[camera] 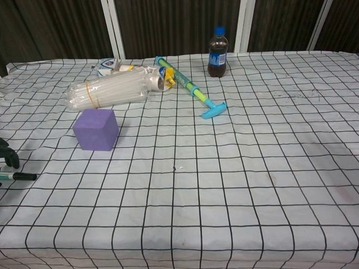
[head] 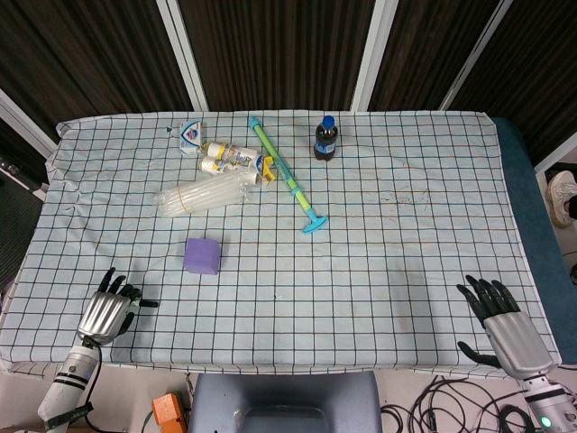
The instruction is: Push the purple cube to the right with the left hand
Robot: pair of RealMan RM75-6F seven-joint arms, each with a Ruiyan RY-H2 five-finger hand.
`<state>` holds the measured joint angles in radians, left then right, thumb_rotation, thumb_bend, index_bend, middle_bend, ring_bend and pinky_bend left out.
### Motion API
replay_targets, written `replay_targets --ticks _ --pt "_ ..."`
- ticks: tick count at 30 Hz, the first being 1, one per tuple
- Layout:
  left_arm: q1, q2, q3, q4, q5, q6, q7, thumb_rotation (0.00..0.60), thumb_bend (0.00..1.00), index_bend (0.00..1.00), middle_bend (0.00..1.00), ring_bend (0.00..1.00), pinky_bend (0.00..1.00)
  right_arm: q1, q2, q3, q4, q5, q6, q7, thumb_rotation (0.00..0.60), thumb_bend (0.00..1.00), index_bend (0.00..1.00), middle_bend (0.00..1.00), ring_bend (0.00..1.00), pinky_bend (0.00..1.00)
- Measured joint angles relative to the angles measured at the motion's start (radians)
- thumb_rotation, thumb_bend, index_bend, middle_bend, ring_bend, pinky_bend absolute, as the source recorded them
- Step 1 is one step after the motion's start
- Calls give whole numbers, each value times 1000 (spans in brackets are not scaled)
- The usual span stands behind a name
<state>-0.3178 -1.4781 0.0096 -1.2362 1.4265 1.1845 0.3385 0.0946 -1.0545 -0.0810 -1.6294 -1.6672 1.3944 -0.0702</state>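
Note:
The purple cube (head: 203, 255) (camera: 96, 130) sits on the checked tablecloth, left of centre. My left hand (head: 112, 308) rests near the front left edge, below and to the left of the cube, apart from it, fingers half closed around a marker pen. Only its fingertips (camera: 8, 158) show at the left edge of the chest view. My right hand (head: 501, 322) lies at the front right corner, fingers apart, empty, far from the cube.
Behind the cube lie a clear plastic bundle (head: 203, 193), small bottles (head: 230, 159), a white packet (head: 191, 133) and a green and blue stick (head: 287, 175). A dark cola bottle (head: 326, 139) stands at the back centre. A blue chair (head: 541, 271) borders the table's front edge.

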Motion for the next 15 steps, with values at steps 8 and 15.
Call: replay_targets --ticks 8,15 --pt "-4 -10 -4 25 -12 -16 -1 600 394 389 366 163 44 1 1 -1 -1 -3 -1 0 600 370 0 0 0 0" --pt "-10 -29 -11 64 -16 -19 4 600 394 471 460 211 44 -3 6 1 1 -1 9 14 600 370 0 0 0 0"
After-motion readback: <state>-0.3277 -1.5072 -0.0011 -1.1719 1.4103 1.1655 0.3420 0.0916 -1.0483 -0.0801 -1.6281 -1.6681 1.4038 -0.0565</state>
